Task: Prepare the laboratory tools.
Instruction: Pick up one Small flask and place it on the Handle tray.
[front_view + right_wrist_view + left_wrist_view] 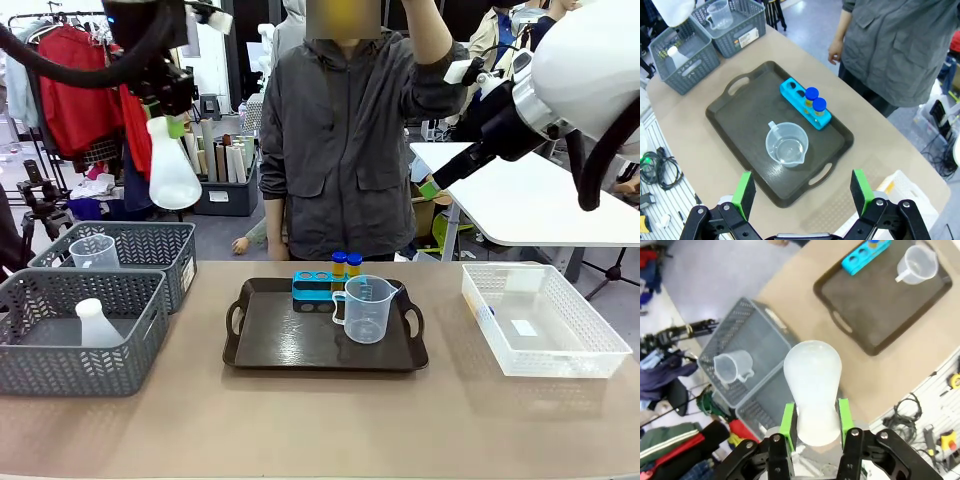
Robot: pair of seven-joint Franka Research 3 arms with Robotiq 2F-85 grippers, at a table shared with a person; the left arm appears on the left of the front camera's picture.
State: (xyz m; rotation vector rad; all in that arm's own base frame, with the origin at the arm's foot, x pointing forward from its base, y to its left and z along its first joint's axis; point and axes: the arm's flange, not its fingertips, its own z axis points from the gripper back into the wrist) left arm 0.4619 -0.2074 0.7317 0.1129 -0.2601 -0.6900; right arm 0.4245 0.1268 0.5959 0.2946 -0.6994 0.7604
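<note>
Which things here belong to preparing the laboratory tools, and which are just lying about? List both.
Job: conical flask in the left gripper; blue tube rack with two blue-capped yellow tubes; measuring beaker on the dark tray; second flask and second beaker in the grey mesh baskets; the tray and baskets themselves.
Lying about: clear plastic bin.

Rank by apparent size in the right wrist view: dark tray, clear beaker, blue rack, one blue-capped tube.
1. dark tray, by far the largest
2. clear beaker
3. blue rack: longer than the beaker is wide, but narrower, so this pair is close
4. blue-capped tube, smallest
</note>
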